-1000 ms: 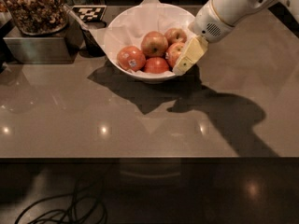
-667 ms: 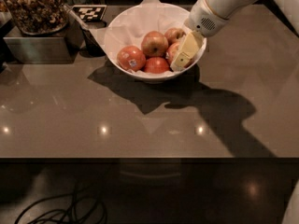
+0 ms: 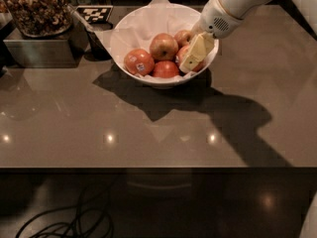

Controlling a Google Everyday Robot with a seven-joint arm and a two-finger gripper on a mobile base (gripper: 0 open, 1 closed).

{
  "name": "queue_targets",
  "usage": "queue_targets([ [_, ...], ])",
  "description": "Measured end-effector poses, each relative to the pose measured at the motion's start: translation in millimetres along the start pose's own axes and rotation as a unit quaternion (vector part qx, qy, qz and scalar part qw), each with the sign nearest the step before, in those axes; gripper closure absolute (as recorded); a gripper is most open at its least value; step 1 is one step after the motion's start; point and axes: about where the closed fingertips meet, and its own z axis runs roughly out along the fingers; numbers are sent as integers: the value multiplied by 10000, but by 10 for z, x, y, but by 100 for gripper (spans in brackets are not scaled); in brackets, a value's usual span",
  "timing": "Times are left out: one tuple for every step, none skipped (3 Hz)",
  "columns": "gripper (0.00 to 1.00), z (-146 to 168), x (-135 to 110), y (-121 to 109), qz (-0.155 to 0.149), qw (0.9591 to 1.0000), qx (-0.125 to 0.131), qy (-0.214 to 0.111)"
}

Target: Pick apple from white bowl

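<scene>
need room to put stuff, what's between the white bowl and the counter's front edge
Bare countertop in the camera view, only shadows. The gripper is at the right side of the white bowl.

Gripper (image 3: pixel 192 59) sits in the right side of the white bowl (image 3: pixel 163 82), over the apple (image 3: pixel 181 52). The bowl stands on the table (image 3: pixel 148 128), with a container (image 3: pixel 37 14) behind-left.

Kitchen counter (image 3: pixel 148 133): snacks (image 3: pixel 37 6), apples (image 3: pixel 192 59) in bowl (image 3: pixel 163 82)
</scene>
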Motion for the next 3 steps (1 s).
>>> queue_targets([
  [34, 0, 0, 0, 0, 10000, 0, 0],
  [24, 59, 27, -10, 55, 10000, -26, 4],
  [22, 172, 112, -6, 168, 9998, -124, 30],
])
